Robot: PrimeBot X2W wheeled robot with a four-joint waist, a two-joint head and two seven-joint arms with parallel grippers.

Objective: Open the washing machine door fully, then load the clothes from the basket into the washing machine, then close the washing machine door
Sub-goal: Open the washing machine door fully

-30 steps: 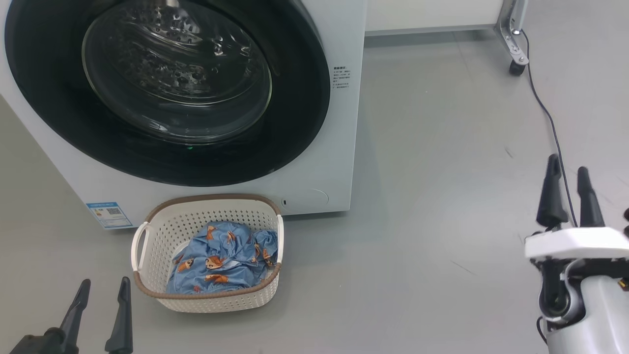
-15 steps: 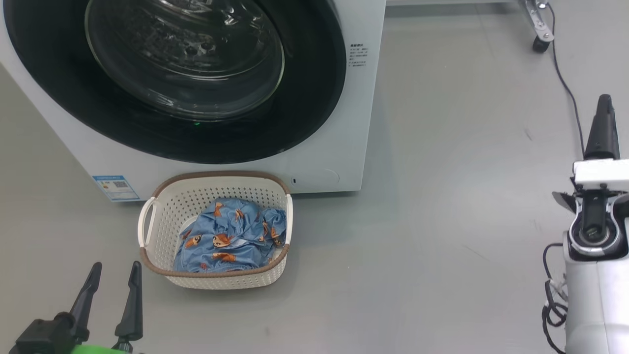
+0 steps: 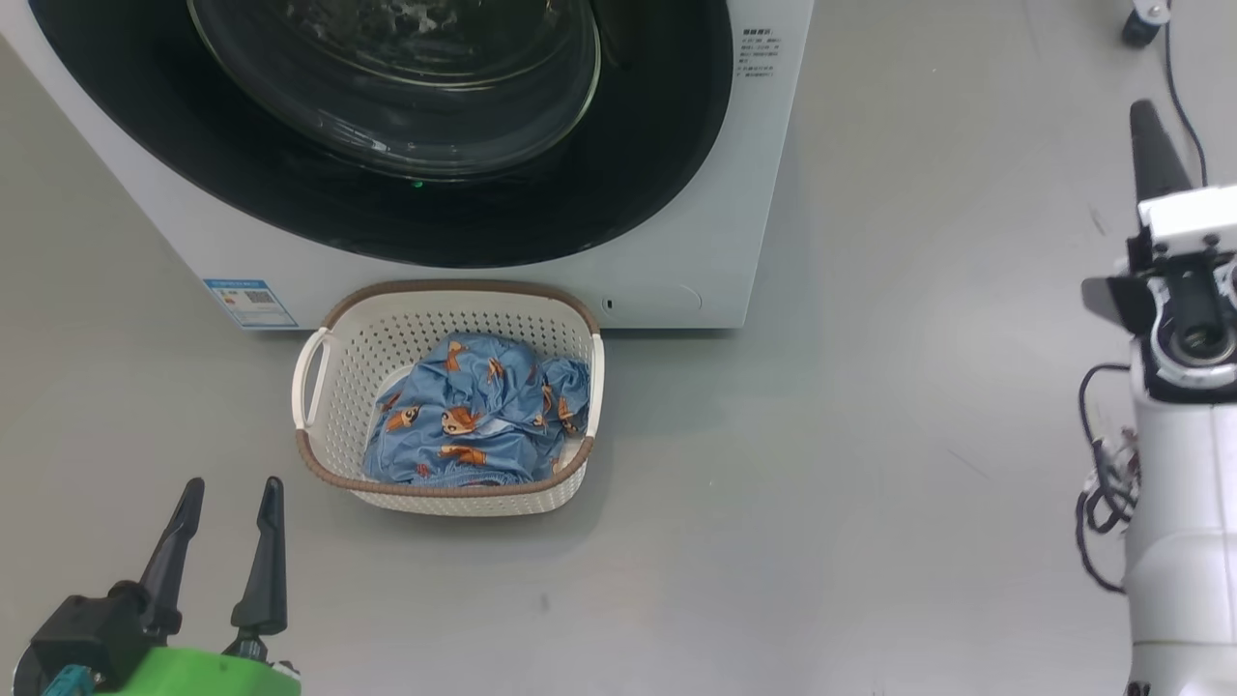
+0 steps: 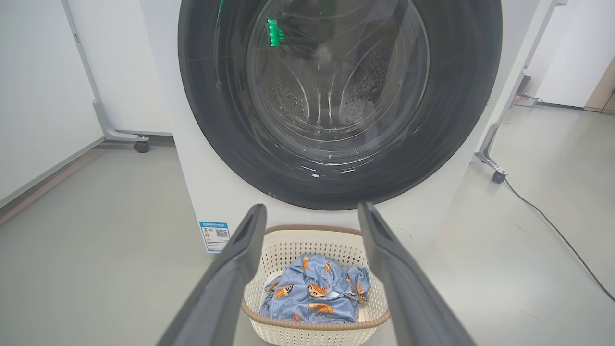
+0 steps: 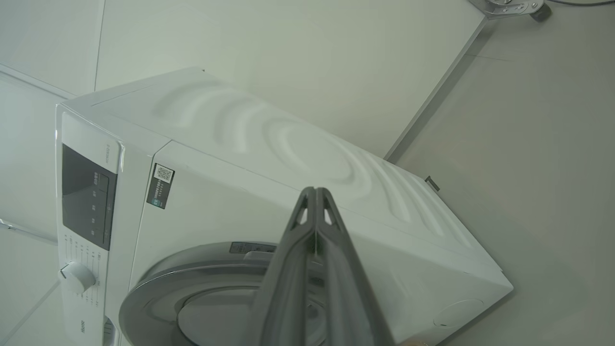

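Note:
The washing machine stands ahead with its door shut flat against the front, black rim around the glass bowl. Right below it on the floor sits the cream basket, holding the blue clothes with orange animals. My left gripper hangs open low at the left, short of the basket; its wrist view frames the basket and clothes between its spread fingers. My right gripper is at the far right, turned edge-on, and its fingers are pressed together, shut on nothing.
A blue sticker marks the washer's lower left front. A dark cable runs over the grey floor at the right, near a wheeled frame leg. The control panel and knob are in the right wrist view.
The head camera has shifted, so the washer and basket sit higher and further right in the picture. My right gripper has risen, turned edge-on and brought its fingers together.

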